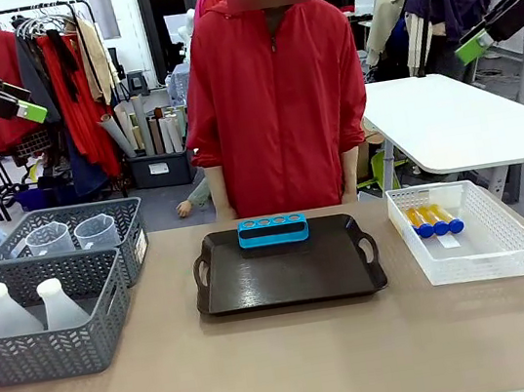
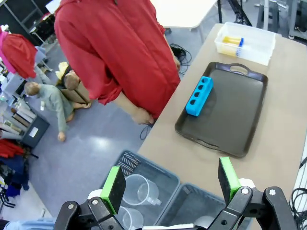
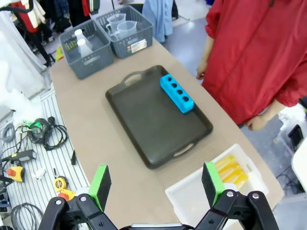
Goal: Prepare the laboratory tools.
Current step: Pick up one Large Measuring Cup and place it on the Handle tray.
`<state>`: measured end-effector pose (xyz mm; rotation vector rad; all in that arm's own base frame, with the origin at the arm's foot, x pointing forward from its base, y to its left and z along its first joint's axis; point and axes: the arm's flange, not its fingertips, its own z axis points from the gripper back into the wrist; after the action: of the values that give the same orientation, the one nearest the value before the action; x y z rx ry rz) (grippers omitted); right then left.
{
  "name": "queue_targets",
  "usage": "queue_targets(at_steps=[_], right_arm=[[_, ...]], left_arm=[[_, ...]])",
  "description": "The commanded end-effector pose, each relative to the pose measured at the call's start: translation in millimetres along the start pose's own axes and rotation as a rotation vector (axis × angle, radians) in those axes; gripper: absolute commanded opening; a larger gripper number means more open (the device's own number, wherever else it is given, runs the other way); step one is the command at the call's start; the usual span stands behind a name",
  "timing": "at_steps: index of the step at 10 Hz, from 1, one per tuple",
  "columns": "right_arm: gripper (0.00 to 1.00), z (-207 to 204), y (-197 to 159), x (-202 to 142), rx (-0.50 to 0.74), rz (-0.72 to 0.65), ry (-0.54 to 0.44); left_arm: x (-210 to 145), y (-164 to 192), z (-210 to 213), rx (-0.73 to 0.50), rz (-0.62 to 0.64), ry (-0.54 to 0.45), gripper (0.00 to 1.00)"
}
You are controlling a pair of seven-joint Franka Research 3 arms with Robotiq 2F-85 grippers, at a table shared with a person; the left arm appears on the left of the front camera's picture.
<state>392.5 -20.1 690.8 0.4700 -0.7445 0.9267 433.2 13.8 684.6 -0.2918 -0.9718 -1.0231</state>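
Three orange tubes with blue caps (image 1: 433, 220) lie in a white basket (image 1: 489, 261) at the right; the tubes (image 3: 231, 171) show in the right wrist view too. Clear measuring beakers (image 1: 75, 234) stand in the far grey basket (image 1: 131, 240) and two whitish conical flasks (image 1: 32, 304) in the near grey basket (image 1: 87, 345). My left gripper (image 2: 170, 184) hangs open high above the grey baskets, over a beaker (image 2: 141, 189). My right gripper (image 3: 156, 184) is open high above the table's right side. Both hold nothing.
A dark tray (image 1: 290, 285) lies mid-table with a blue tube rack (image 1: 273, 230) at its far edge. A person in a red jacket (image 1: 272, 96) stands at the far side. A white table (image 1: 467, 116) stands behind on the right.
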Motion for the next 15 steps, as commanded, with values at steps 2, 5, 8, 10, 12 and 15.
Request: queue_targets(at_steps=[2, 5, 8, 10, 12, 15], right_arm=[[1.00, 13.8, -4.9, 7.4, 0.004, 0.044, -0.014], [1.00, 20.8, -3.3, 11.0, 0.009, 0.066, -0.001], [1.00, 14.1, -5.1, 19.0, -0.010, 0.061, 0.002], [1.00, 12.4, -0.1, 15.3, 0.002, 0.038, 0.009], [1.00, 12.4, -0.1, 15.3, 0.002, 0.038, 0.009], [1.00, 12.4, -0.1, 15.3, 0.002, 0.038, 0.009]], left_arm=[[12.2, -1.5, -2.0, -0.084, 0.000, 0.059, 1.00], [17.5, -7.6, 1.7, -0.089, -0.004, 0.093, 1.00], [17.4, -13.0, -0.8, -0.127, -0.007, 0.082, 1.00], [14.4, -10.6, -3.2, -0.098, -0.020, 0.073, 1.00], [14.4, -10.6, -3.2, -0.098, -0.020, 0.073, 1.00], [14.4, -10.6, -3.2, -0.098, -0.020, 0.073, 1.00]])
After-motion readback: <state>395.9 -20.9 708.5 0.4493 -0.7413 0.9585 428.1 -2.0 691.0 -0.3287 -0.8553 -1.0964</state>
